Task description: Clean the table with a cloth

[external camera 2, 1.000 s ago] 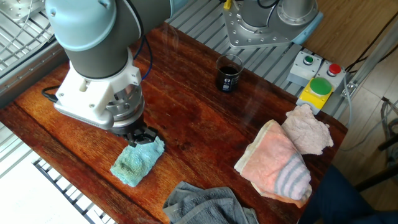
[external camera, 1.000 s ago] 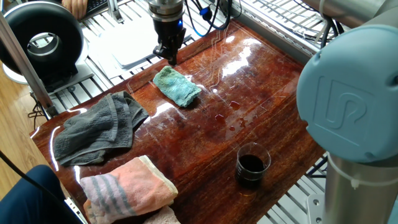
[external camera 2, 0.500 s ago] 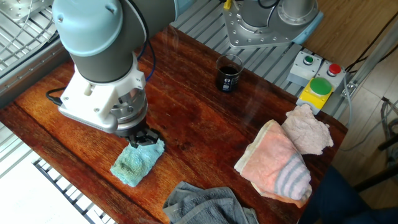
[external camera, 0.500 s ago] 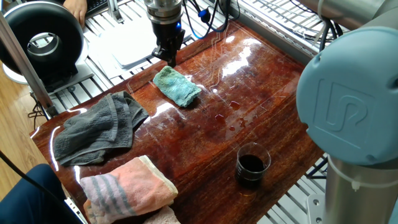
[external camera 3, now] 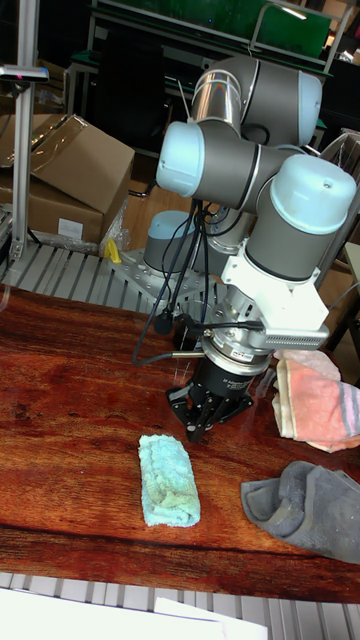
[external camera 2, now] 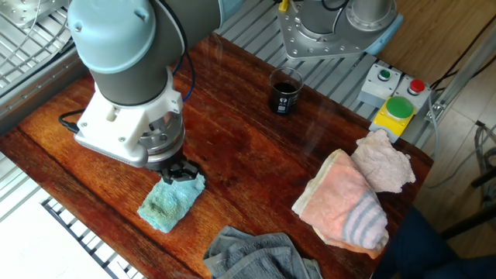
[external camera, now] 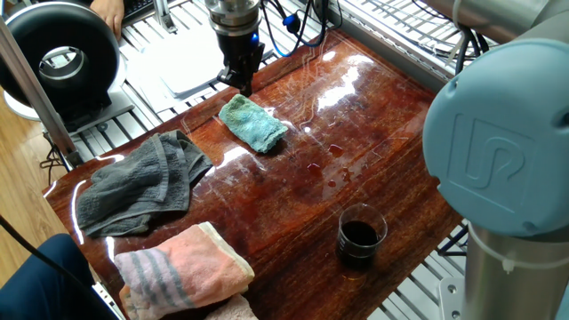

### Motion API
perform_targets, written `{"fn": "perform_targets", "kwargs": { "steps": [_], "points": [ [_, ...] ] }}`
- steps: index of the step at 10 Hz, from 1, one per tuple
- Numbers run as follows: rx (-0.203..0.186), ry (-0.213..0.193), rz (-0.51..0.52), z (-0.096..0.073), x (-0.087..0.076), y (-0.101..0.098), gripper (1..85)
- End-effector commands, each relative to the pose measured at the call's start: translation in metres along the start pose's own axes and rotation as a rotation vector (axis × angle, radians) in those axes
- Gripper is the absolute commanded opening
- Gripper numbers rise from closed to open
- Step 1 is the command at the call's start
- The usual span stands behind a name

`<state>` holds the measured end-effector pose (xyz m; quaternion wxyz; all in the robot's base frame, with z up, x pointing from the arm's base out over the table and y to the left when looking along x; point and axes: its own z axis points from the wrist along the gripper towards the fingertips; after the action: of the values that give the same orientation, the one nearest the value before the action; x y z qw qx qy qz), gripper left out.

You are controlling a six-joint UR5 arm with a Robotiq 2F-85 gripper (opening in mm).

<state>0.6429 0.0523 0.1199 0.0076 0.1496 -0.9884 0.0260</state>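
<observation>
One gripper (external camera 3: 199, 432) hovers beside cloth's (external camera 3: 168, 480) edge.

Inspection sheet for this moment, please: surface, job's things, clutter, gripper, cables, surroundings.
Surface: table, glossy reddish-brown wood, with small wet spots near the middle.
Job's things: cloth, teal, lying folded on the table, not gripped.
Clutter: grey towel and pink striped towel at one end; glass of dark liquid near the arm's base.
Gripper: gripper beside one end of the cloth, fingers together, holding nothing; it does not touch the table.
Cables: black cables hang from the wrist, above the table.
Surroundings: button box with red and green buttons past the table edge; white board behind the gripper; cardboard boxes on the floor.
</observation>
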Motion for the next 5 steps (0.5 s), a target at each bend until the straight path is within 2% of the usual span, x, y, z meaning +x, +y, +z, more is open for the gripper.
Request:
{"fn": "perform_targets", "kwargs": {
  "steps": [1,5],
  "points": [
    [-0.011,-0.003,0.004,-0.0007,-0.0006,0.0016,1.3],
    [-0.011,-0.003,0.008,-0.0016,0.0003,-0.0009,1.3]
  ]
}}
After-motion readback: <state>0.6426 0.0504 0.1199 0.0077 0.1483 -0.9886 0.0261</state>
